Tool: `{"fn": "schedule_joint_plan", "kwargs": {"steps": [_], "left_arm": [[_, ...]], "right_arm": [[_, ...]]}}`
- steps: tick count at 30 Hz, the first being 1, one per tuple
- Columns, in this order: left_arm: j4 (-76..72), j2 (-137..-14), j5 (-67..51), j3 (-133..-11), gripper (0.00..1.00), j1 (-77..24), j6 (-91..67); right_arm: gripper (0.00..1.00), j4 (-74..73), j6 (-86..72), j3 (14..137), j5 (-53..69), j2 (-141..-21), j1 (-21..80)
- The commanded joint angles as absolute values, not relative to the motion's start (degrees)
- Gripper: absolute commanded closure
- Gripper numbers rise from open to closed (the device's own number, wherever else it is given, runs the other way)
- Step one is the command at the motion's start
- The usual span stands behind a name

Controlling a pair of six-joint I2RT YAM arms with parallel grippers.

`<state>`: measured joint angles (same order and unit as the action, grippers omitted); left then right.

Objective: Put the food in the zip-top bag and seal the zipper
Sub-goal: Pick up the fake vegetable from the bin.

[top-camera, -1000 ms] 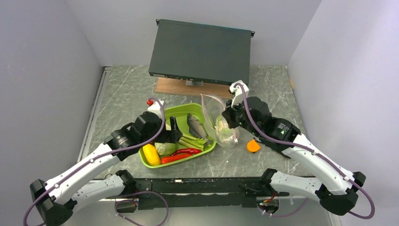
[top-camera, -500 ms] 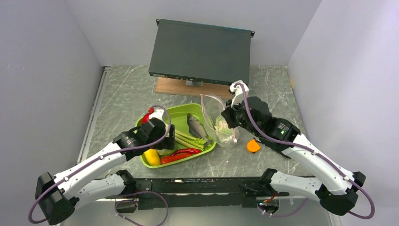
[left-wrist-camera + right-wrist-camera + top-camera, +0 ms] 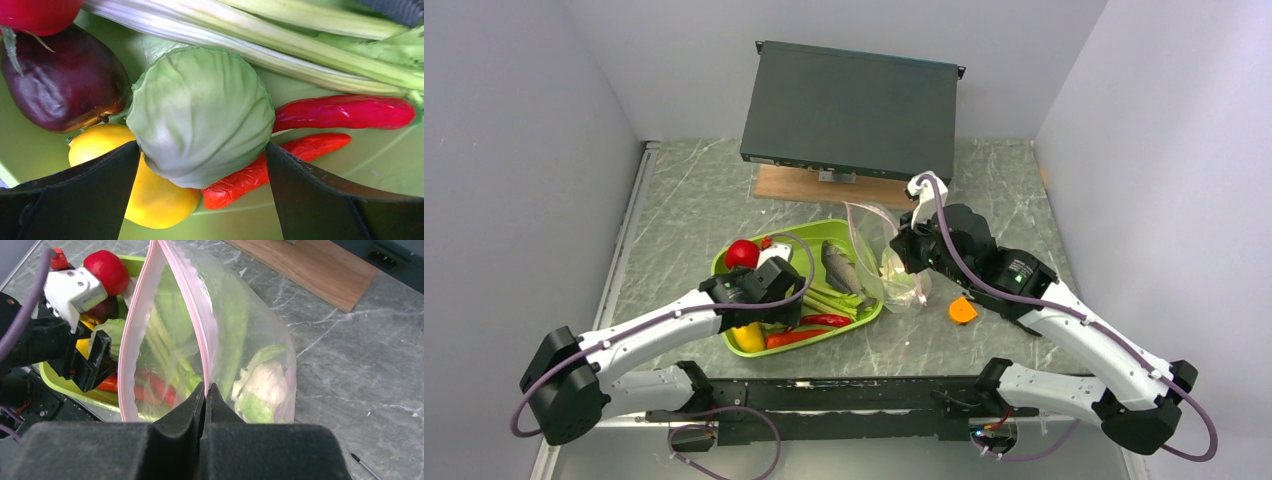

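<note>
My left gripper (image 3: pixel 202 150) stands open in the lime-green tray (image 3: pixel 799 232), one finger on each side of the pale green cabbage (image 3: pixel 200 115). Around the cabbage lie the yellow fruit (image 3: pixel 155 200), dark purple bulb (image 3: pixel 60 85), red chilli (image 3: pixel 345 111) and green stalks (image 3: pixel 280 40). The tomato (image 3: pixel 742 253) and grey fish (image 3: pixel 839 265) also sit in the tray. My right gripper (image 3: pixel 206 386) is shut on the pink zipper (image 3: pixel 137 325) rim of the zip-top bag (image 3: pixel 250 330), holding its mouth open beside the tray. A cauliflower (image 3: pixel 262 382) rests inside the bag.
A dark grey box (image 3: pixel 854 105) sits on a wooden board (image 3: pixel 794 185) at the back of the marble table. An orange piece (image 3: pixel 962 310) lies on the table to the right of the bag. Grey walls close in both sides.
My left gripper has swung down into the tray's near left part and now straddles the cabbage; the tomato has come into view. The right arm and bag have barely moved.
</note>
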<state>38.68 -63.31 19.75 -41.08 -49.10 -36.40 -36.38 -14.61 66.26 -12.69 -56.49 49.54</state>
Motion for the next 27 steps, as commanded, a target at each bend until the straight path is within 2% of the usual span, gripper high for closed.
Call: {"fn": "schedule_joint_plan", "kwargs": {"steps": [1,6,9,11,15,19,23,27], "left_arm": [[36.64,-65.71,21.66,-40.43,0.0,-50.64,-34.57],[36.32,-68.26,23.62,-41.05,0.01,-51.87,-34.81],[36.58,-69.56,24.32,-42.09,0.06,-52.53,-34.44],[37.02,-69.94,24.81,-42.87,0.13,-53.0,-34.24],[37.59,-69.12,24.79,-43.84,0.36,-53.81,-33.71],[37.47,-65.82,24.06,-44.05,0.53,-54.05,-33.06],[37.79,-60.91,22.71,-44.81,0.66,-54.08,-32.55],[37.75,-55.43,20.98,-45.3,0.73,-54.13,-32.26]], "right_arm": [[1.0,-34.95,-15.37,66.94,-11.84,-56.68,49.67],[1.0,-34.81,-15.31,66.17,-11.83,-56.17,49.63],[1.0,-34.98,-15.13,66.03,-12.51,-56.14,49.62],[1.0,-34.7,-15.12,65.8,-12.58,-56.08,49.65],[1.0,-33.9,-15.03,65.16,-12.4,-56.06,49.64],[1.0,-33.2,-14.94,64.89,-12.18,-56.14,49.64],[1.0,-32.99,-14.94,65.07,-11.79,-56.48,49.67],[1.0,-32.77,-14.9,65.14,-11.35,-56.82,49.69]]}}
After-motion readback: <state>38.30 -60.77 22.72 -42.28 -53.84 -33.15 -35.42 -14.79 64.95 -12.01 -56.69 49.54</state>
